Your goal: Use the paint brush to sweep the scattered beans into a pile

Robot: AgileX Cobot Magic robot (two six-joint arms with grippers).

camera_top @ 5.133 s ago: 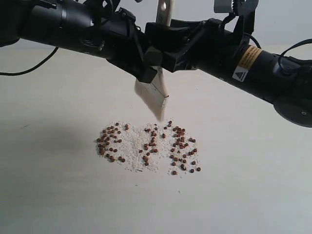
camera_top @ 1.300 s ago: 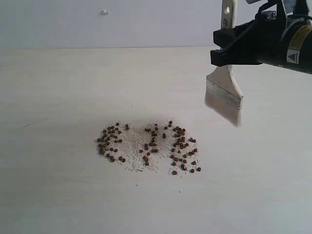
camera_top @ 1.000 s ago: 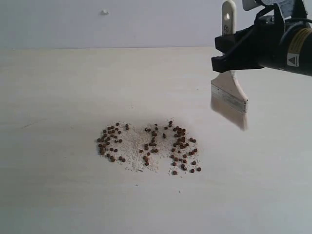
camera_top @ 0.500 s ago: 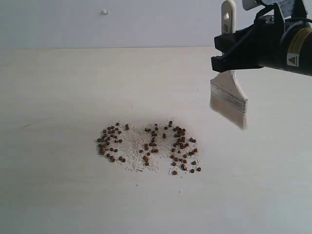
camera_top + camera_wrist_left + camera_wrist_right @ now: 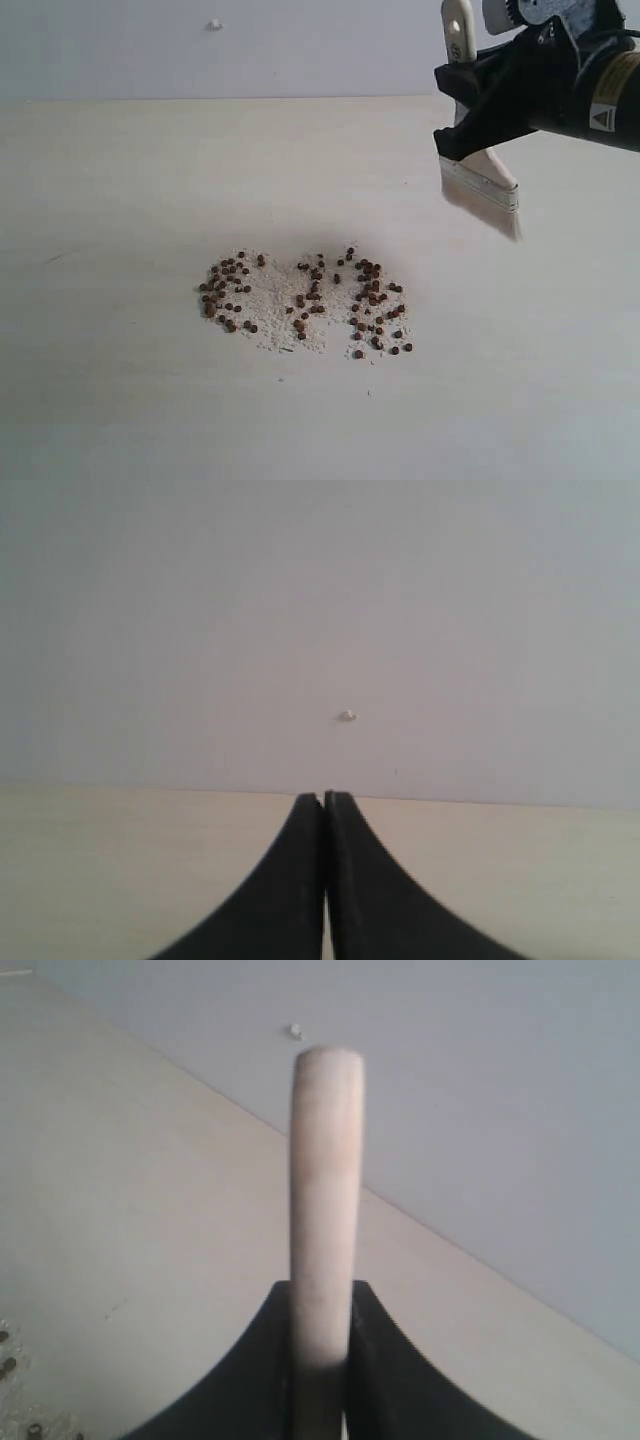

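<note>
Reddish-brown beans (image 5: 371,296) amid whitish crumbs (image 5: 270,296), cream-handled silver-banded paint brush (image 5: 483,175), black fingers (image 5: 385,1385), pale beige table (image 5: 120,200)

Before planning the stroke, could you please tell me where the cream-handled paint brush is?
In the exterior view's upper right, the cream-handled paint brush hangs in the right gripper, right of the reddish-brown beans.

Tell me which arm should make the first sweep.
Right. The right gripper is shut on the paint brush, held in the air near the beans; the left gripper is shut and empty.
</note>
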